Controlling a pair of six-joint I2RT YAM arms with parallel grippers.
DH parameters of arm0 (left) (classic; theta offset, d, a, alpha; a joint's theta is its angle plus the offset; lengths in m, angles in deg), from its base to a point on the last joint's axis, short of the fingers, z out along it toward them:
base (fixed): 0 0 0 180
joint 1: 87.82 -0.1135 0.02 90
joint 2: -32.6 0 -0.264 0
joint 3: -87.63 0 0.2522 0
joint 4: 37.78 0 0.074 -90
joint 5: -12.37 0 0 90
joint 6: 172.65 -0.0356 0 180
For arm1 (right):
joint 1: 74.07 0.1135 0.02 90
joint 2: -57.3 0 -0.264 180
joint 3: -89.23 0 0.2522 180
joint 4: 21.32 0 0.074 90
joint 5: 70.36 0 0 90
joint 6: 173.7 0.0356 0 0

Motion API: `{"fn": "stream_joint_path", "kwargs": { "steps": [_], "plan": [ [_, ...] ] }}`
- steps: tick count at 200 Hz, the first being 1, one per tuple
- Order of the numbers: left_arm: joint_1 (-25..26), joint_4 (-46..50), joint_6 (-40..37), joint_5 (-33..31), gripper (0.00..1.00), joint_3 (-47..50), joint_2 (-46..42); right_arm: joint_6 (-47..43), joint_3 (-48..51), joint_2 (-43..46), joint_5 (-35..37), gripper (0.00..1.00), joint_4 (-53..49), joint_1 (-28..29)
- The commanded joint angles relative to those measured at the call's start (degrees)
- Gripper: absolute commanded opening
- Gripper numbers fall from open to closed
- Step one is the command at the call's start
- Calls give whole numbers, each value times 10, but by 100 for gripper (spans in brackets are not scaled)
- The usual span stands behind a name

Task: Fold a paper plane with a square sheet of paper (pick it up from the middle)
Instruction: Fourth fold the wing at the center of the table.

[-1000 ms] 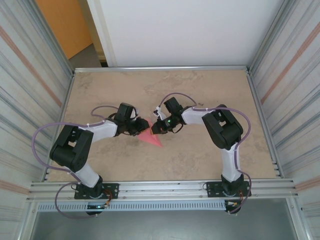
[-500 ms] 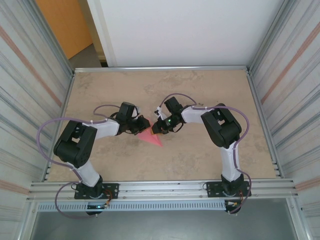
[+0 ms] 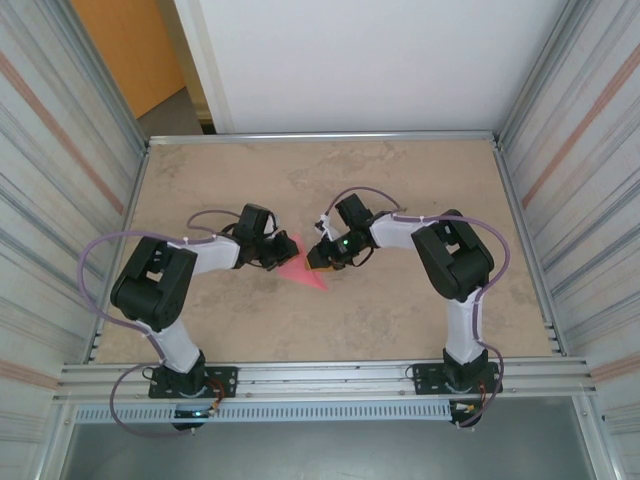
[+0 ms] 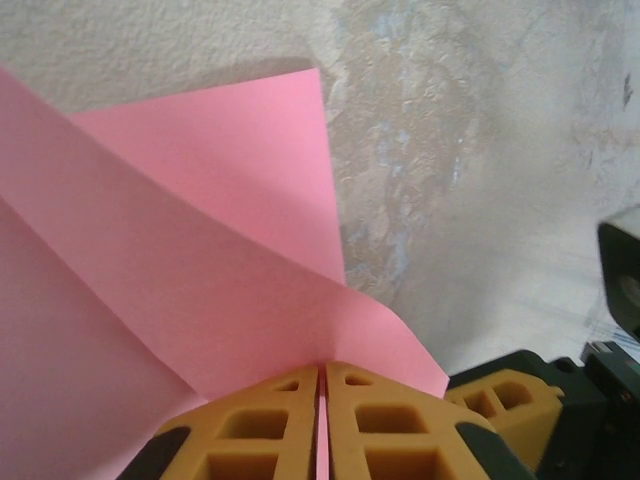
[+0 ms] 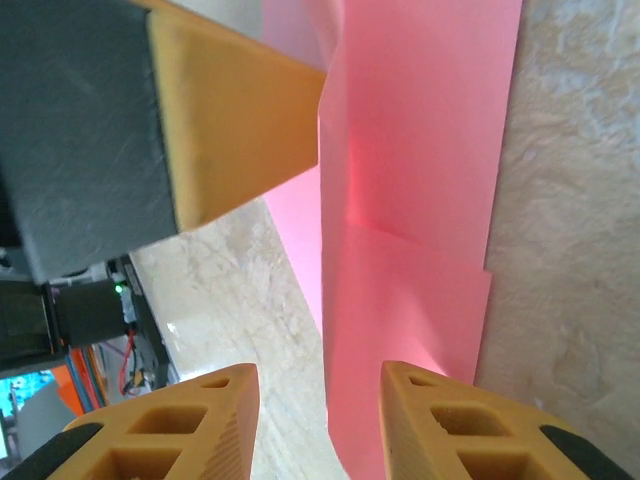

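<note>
Pink-red creased sheet of paper lies on the mottled beige table between both arms, pinched by the left gripper, the right gripper spread, so a one-sided tug could skew the crease.

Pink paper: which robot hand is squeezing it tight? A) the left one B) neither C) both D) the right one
A: the left gripper has its fingers shut together on the pink paper, while the right gripper has its fingers standing apart with a gap between them.
</note>
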Motion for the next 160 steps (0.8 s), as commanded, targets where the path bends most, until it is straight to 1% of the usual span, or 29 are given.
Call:
{"fn": "stream_joint_path", "kwargs": {
  "steps": [1,20,39,56,79,93,127,160],
  "plan": [
    [-3,15,0,-6,12,-16,8,-40,13,19,9,37,-31,0],
    [-3,18,-2,-6,12,-19,9,-71,16,19,20,38,-50,6],
    [-3,22,-2,-7,12,-22,11,-93,14,20,48,41,-64,15],
    [-4,25,-3,-8,12,-24,13,-99,13,21,73,42,-66,21],
    [-4,30,-4,-8,12,-27,14,-101,13,13,88,41,-69,24],
    [-4,34,-5,-8,12,-28,15,-102,13,8,95,40,-70,25],
    [-7,37,-9,-8,12,-28,16,-100,18,-2,93,31,-69,21],
    [-9,40,-10,-8,12,-25,12,-91,23,-8,70,23,-61,11]
  ]
}}
